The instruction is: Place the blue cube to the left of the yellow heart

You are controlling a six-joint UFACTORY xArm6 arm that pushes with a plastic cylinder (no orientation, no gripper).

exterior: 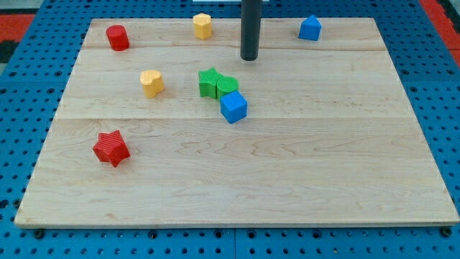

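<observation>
The blue cube (233, 107) lies near the board's middle, touching a green cylinder (227, 86) just above it. The yellow heart (152, 83) lies to the left of them, well apart from the cube. My tip (249, 58) is at the end of the dark rod coming down from the view's top. It stands above and slightly right of the blue cube, with a gap between them, and touches no block.
A green star (209, 82) sits against the green cylinder's left side. A red cylinder (117, 37) is at the top left, a yellow hexagonal block (203, 25) at the top middle, a blue triangular block (310, 28) at the top right, and a red star (111, 148) at the lower left.
</observation>
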